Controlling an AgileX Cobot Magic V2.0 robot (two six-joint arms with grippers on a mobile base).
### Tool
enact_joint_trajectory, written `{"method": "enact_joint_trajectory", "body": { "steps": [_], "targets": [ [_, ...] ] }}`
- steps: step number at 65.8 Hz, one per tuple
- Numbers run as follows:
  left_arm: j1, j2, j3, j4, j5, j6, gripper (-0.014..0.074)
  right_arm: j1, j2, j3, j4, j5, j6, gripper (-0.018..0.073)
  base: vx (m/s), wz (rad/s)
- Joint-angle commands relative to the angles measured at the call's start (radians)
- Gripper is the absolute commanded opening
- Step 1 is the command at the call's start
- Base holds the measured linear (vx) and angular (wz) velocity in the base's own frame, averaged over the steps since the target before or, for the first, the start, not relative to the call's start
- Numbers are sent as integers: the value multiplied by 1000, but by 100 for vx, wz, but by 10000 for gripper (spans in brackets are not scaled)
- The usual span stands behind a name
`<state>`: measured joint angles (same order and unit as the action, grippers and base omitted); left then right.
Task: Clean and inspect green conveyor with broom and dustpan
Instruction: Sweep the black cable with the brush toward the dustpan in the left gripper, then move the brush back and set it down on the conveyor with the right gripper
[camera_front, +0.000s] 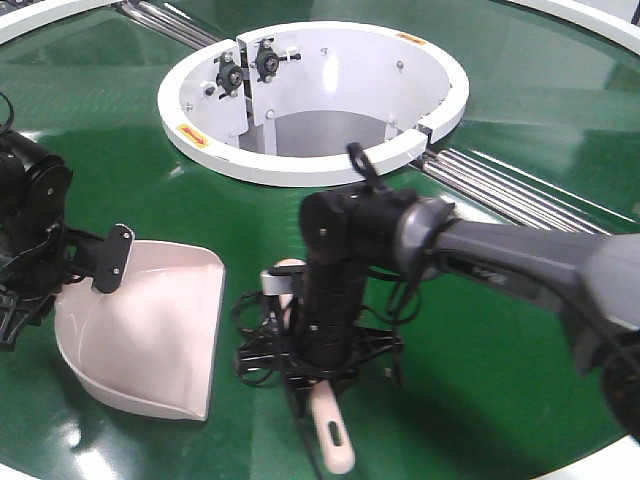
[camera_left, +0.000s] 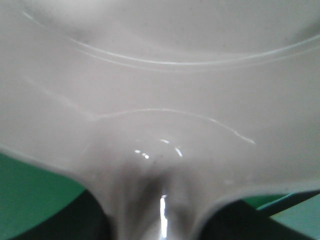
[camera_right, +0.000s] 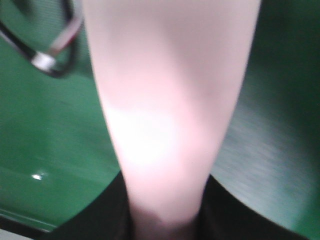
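Exterior front-facing shows one broom (camera_front: 335, 440) and one dustpan (camera_front: 150, 330).

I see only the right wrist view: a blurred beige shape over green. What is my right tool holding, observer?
Observer: The long flat beige plastic broom; your right tool grips it near its middle.
Operator: Where is the dustpan?
Observer: The wide beige plastic dustpan sits left of the broom, apart from it, held by the left tool.
Operator: Does its lip face the broom?
Observer: Yes, its flat front lip faces the broom.
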<state>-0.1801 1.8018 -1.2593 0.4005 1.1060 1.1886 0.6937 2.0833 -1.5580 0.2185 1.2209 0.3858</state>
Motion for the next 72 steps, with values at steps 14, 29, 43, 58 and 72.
{"method": "enact_joint_trajectory", "body": {
  "steps": [14,29,43,58,72],
  "targets": [
    [-8,-46,-29,20,7,-11,-6,93,92,-316,230,71,-142,-4,0,0],
    [-8,-46,-29,20,7,-11,-6,110,107,-429,222,71,-142,-4,0,0],
    [-8,-46,-29,20,8,-11,-6,87,68,-422,112,71,-128,-4,0,0],
    [-8,-46,-29,20,7,-11,-6,-23,-82,-264,-46,71,-132,-4,0,0],
    [-8,-46,-29,20,7,-11,-6,-207,-249,-52,-91,71,-254,-4,0,0]
  ]
}}
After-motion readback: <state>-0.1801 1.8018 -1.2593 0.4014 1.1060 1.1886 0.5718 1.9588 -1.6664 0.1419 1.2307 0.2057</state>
